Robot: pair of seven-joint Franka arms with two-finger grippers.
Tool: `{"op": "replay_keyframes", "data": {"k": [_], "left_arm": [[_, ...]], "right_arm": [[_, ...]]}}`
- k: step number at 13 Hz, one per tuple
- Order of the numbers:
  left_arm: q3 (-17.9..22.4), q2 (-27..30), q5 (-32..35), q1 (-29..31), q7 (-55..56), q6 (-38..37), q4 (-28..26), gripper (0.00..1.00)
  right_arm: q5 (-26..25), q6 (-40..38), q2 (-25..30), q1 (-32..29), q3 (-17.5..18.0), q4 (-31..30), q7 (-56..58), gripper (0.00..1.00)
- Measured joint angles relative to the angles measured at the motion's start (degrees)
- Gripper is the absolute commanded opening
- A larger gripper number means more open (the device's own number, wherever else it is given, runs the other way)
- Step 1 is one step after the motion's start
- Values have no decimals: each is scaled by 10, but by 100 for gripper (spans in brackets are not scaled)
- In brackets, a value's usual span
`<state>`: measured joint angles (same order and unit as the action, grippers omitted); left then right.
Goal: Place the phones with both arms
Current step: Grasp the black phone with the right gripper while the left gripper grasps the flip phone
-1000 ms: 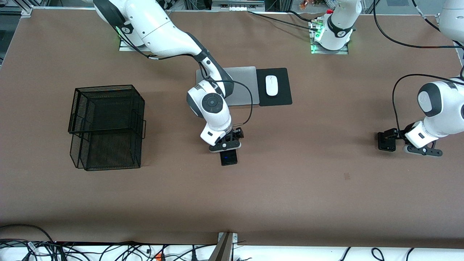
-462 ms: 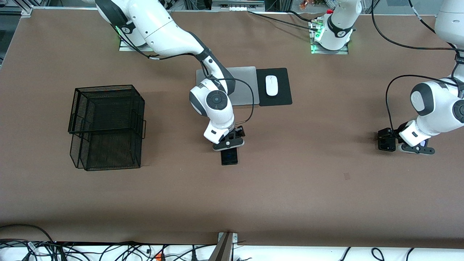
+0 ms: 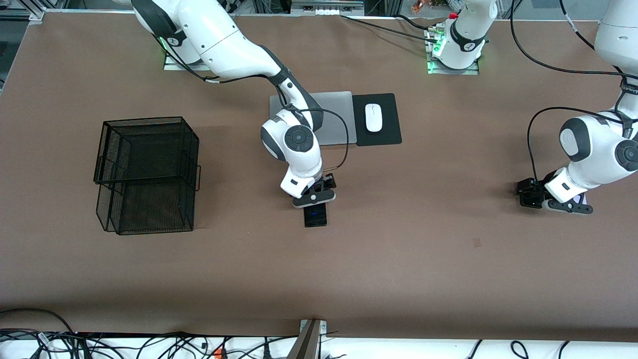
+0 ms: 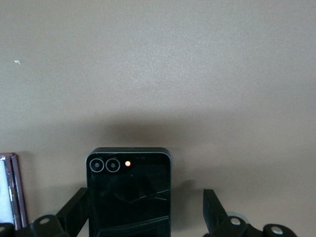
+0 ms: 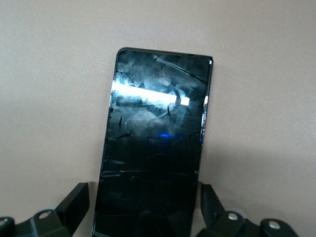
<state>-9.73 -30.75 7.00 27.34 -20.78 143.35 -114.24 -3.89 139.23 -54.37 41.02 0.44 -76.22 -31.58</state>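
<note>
The long black phone (image 3: 315,216) lies flat at the table's middle with a small blue light on it. My right gripper (image 3: 313,199) is low over its end, and in the right wrist view the open right gripper (image 5: 143,195) straddles the phone (image 5: 155,148) with a gap on each side. Toward the left arm's end, my left gripper (image 3: 568,206) is down near the table. Seen from the left wrist, the open left gripper (image 4: 145,196) straddles the small black flip phone (image 4: 129,192), untouched. A sliver of the lilac-white phone (image 4: 10,190) lies beside it.
A black wire mesh basket (image 3: 147,174) stands toward the right arm's end. A silver laptop (image 3: 331,117) lies closed near the arms' bases, partly under the right arm. Beside it a white mouse (image 3: 373,117) sits on a black pad (image 3: 384,134).
My left arm has swung a little toward the table's middle and settled over the flip phone. The right gripper shifted slightly over the long phone. Both grippers stayed open.
</note>
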Motion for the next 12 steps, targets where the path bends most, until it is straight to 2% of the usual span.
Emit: {"op": "replay_keyframes", "data": {"k": [3, 5, 6, 7, 8, 9, 10, 12], "left_arm": [[0, -3, 1, 2, -1, 5, 0, 100], [0, -5, 18, 7, -2, 7, 2, 100], [1, -6, 24, 10, -2, 7, 4, 100], [1, -7, 27, 11, -2, 8, 5, 100], [1, -8, 29, 12, -2, 12, 6, 100], [1, -11, 30, 12, -2, 18, 6, 100], [1, -16, 30, 12, -2, 24, 6, 100], [1, -25, 30, 12, -2, 31, 7, 100]], "right_arm": [[0, 0, 0, 0, 0, 0, 0, 98], [0, 0, 0, 0, -1, 0, 0, 83], [0, 0, 0, 0, -3, 0, 0, 71], [0, 0, 0, 0, -4, 0, -1, 49], [0, 0, 0, -1, -4, 0, -1, 32], [0, -1, 1, -1, -4, 0, -1, 19], [0, 0, 1, -1, -4, 0, -1, 14], [0, 0, 1, -1, -7, 3, -1, 14]]}}
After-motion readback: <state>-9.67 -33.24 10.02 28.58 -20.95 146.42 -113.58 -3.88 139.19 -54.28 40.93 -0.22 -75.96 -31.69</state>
